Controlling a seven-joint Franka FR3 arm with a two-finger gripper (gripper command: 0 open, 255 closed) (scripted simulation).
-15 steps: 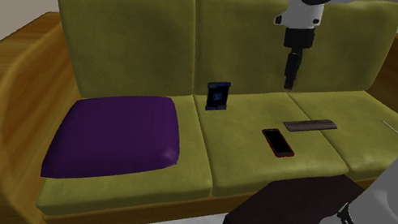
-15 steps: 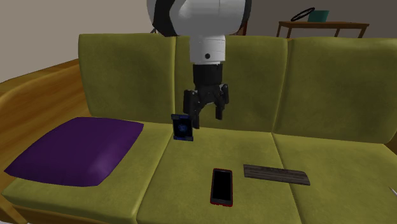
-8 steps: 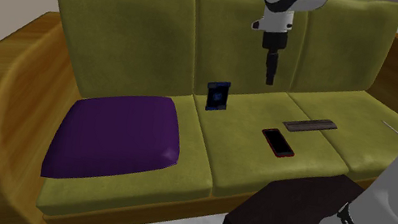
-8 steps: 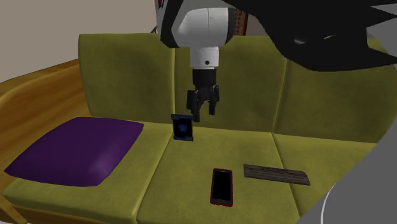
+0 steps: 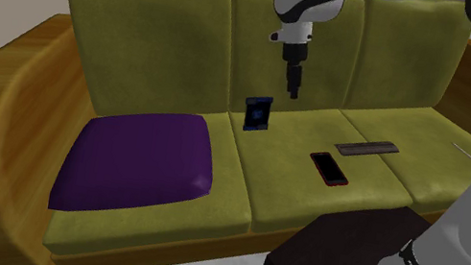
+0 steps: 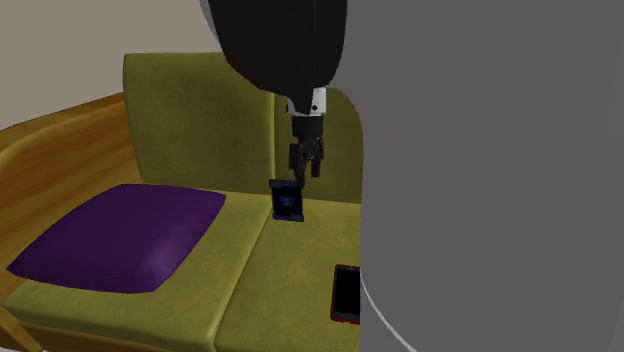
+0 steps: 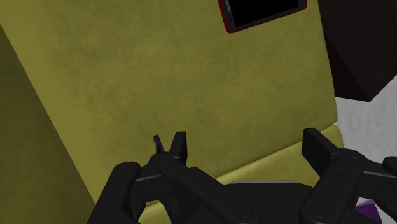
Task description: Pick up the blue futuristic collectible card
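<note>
My fingers [image 5: 293, 87] are standing apart, gripping nothing, hovering just beside the blue card [image 5: 257, 114]. The card is standing upright on the sofa [image 5: 142, 34] seat, long axis vertical, facing outward. A red-edged phone [image 5: 328, 168], a dark strip [image 5: 368, 149] and a purple cushion [image 5: 137, 160] are lying apart from it.

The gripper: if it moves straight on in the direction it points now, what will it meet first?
Most likely the olive seat cushion, not the blue card. Between the fingers of the open gripper the wrist view shows bare cushion; the card's edge sits beside one finger.
</note>
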